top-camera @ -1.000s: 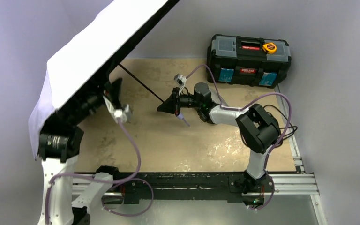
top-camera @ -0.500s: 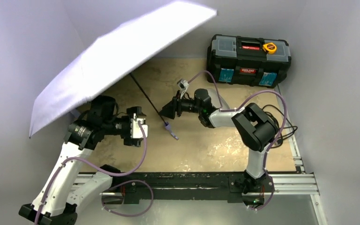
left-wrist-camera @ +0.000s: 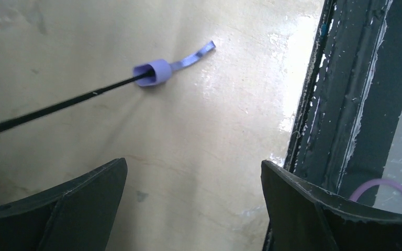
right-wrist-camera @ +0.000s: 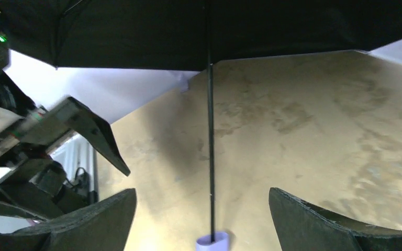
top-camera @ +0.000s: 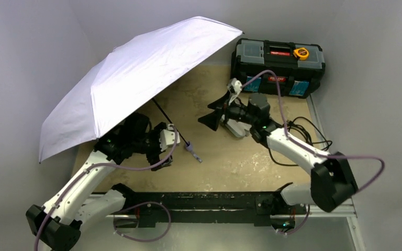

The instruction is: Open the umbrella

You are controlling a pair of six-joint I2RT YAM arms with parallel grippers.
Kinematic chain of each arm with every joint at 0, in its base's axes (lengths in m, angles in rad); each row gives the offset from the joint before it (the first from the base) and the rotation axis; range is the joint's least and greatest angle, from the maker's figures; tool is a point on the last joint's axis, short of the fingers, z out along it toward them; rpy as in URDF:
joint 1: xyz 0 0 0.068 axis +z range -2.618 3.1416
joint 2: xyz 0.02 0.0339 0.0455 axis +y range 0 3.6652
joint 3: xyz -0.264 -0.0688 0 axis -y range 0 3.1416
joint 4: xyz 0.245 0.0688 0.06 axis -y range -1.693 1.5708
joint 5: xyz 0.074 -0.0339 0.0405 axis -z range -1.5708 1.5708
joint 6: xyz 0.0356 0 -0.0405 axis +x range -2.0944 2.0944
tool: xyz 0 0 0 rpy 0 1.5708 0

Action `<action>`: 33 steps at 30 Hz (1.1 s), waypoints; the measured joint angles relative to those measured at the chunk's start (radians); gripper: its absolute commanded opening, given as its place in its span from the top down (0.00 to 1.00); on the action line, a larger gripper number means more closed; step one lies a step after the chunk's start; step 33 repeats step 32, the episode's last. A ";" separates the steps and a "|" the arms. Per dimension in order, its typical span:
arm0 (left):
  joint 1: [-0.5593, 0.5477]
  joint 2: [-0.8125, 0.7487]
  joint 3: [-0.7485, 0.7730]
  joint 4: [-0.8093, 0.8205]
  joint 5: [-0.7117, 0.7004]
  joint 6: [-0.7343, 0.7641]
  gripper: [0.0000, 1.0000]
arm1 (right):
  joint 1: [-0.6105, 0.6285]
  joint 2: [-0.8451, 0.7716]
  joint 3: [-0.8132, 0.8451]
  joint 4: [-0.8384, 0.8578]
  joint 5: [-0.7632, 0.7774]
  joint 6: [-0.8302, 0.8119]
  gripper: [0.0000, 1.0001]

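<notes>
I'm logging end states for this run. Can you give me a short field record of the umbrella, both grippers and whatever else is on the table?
umbrella: open, tilted over the left of the table, lavender above, black underneath
shaft: thin, black, slanting down to handle
handle: lavender, lying on the table, strap trailing
left gripper: open, empty
right gripper: open, empty
toolbox: black, far right corner, yellow tape measure on lid

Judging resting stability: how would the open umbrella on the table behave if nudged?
The umbrella seems propped on its handle and canopy edge, so it would probably pivot or roll easily. A broad canopy on a thin shaft suggests it is light and tippy.
</notes>
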 measured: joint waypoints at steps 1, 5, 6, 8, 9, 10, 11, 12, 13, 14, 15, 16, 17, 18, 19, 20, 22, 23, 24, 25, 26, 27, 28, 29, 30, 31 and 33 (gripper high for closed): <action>-0.020 0.012 -0.021 0.021 -0.016 -0.032 0.00 | -0.016 -0.042 -0.005 -0.040 0.001 -0.019 0.01; -0.102 0.096 -0.045 0.077 -0.079 -0.171 0.00 | -0.095 -0.235 -0.023 -0.266 0.031 -0.113 0.01; -0.116 0.131 -0.032 0.081 -0.087 -0.210 0.00 | -0.111 -0.276 -0.023 -0.322 0.041 -0.135 0.01; -0.126 0.224 0.024 0.071 -0.096 -0.287 0.00 | -0.141 -0.343 -0.023 -0.424 0.071 -0.167 0.01; -0.127 0.272 0.063 0.055 -0.096 -0.315 0.00 | -0.157 -0.372 -0.023 -0.474 0.086 -0.180 0.01; -0.127 0.330 0.115 0.044 -0.094 -0.346 0.00 | -0.174 -0.399 -0.022 -0.525 0.105 -0.191 0.01; -0.127 0.381 0.166 0.038 -0.092 -0.375 0.00 | -0.192 -0.422 -0.021 -0.573 0.120 -0.198 0.01; -0.127 0.423 0.212 0.033 -0.092 -0.402 0.00 | -0.205 -0.437 -0.021 -0.606 0.134 -0.200 0.01; -0.127 0.459 0.256 0.029 -0.093 -0.428 0.00 | -0.222 -0.451 -0.021 -0.640 0.149 -0.201 0.01; -0.127 0.483 0.290 0.030 -0.098 -0.454 0.00 | -0.237 -0.463 -0.021 -0.674 0.166 -0.199 0.01; -0.127 0.497 0.317 0.029 -0.107 -0.477 0.00 | -0.252 -0.471 -0.021 -0.702 0.185 -0.195 0.01; -0.127 0.506 0.336 0.027 -0.115 -0.491 0.00 | -0.268 -0.475 -0.021 -0.726 0.196 -0.190 0.01; -0.127 0.517 0.365 0.014 -0.127 -0.507 0.00 | -0.283 -0.477 -0.020 -0.745 0.210 -0.183 0.01; -0.127 0.531 0.398 0.001 -0.138 -0.518 0.00 | -0.303 -0.476 -0.019 -0.766 0.212 -0.173 0.01; -0.127 0.549 0.433 -0.009 -0.150 -0.530 0.00 | -0.325 -0.476 -0.019 -0.780 0.215 -0.163 0.01; -0.127 0.570 0.470 -0.021 -0.162 -0.537 0.00 | -0.351 -0.476 -0.017 -0.797 0.216 -0.153 0.01; -0.127 0.612 0.531 -0.040 -0.184 -0.550 0.00 | -0.402 -0.476 -0.004 -0.835 0.217 -0.143 0.01; -0.127 0.634 0.560 -0.050 -0.198 -0.554 0.00 | -0.427 -0.476 0.006 -0.851 0.216 -0.142 0.01; -0.126 0.654 0.579 -0.057 -0.214 -0.558 0.00 | -0.449 -0.476 0.016 -0.866 0.215 -0.143 0.01; -0.126 0.670 0.591 -0.063 -0.228 -0.558 0.00 | -0.463 -0.477 0.023 -0.872 0.213 -0.144 0.01; -0.126 0.681 0.596 -0.068 -0.241 -0.559 0.00 | -0.473 -0.477 0.032 -0.882 0.210 -0.147 0.01; -0.124 0.690 0.597 -0.074 -0.253 -0.559 0.00 | -0.478 -0.478 0.037 -0.885 0.207 -0.151 0.01; -0.124 0.696 0.597 -0.084 -0.264 -0.559 0.00 | -0.480 -0.481 0.042 -0.890 0.203 -0.154 0.01; -0.124 0.698 0.597 -0.090 -0.271 -0.559 0.00 | -0.480 -0.484 0.044 -0.898 0.199 -0.158 0.01; -0.124 0.699 0.597 -0.094 -0.277 -0.559 0.00 | -0.480 -0.488 0.045 -0.902 0.196 -0.161 0.01; -0.124 0.699 0.597 -0.097 -0.282 -0.558 0.00 | -0.480 -0.491 0.045 -0.907 0.190 -0.163 0.01; -0.124 0.698 0.597 -0.097 -0.288 -0.559 0.00 | -0.480 -0.494 0.045 -0.913 0.183 -0.166 0.01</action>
